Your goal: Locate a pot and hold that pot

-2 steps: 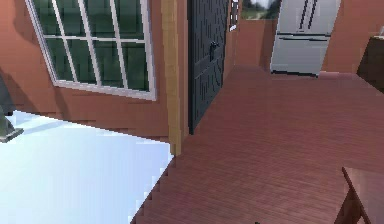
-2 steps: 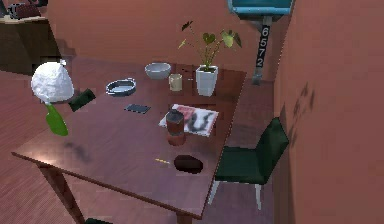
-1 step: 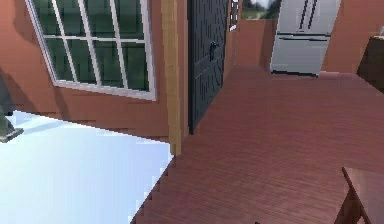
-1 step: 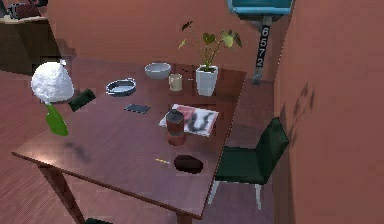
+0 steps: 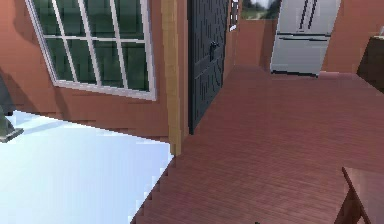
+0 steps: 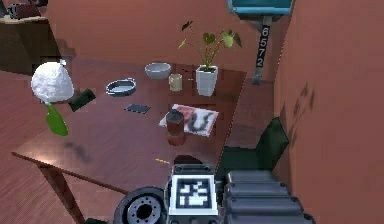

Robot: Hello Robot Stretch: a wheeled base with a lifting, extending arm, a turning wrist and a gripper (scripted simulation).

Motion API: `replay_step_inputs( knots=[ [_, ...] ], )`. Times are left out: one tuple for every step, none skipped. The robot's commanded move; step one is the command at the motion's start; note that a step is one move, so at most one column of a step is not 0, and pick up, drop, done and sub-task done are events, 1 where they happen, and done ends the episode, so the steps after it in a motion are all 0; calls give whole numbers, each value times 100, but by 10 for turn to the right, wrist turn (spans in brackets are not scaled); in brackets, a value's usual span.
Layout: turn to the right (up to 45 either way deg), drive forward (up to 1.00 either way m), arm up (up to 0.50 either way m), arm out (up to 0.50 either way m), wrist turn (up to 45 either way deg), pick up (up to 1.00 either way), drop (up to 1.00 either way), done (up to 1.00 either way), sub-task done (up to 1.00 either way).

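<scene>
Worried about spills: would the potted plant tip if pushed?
Probably top-heavy: the potted plant carries tall leafy stems above a narrow white base, so a push may tip it. That base looks ceramic, likely breakable.

A houseplant [image 6: 207,60] in a white planter stands near the far edge of the wooden table [image 6: 110,145], with a grey bowl [image 6: 157,70] and a pale cup [image 6: 176,82] beside it. A printed paper [image 6: 198,118] lies toward the right edge, and a dark red cylinder [image 6: 176,124] stands just in front of it. A green chair [image 6: 258,150] stands at that edge. In the forward view are a white fridge [image 5: 305,35], a dark door [image 5: 207,55] and a window [image 5: 92,45].
</scene>
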Motion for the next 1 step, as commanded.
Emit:
replay_step_inputs(
  knots=[
    [0, 0, 0, 46, 0, 0, 0, 0, 0]
  ],
)
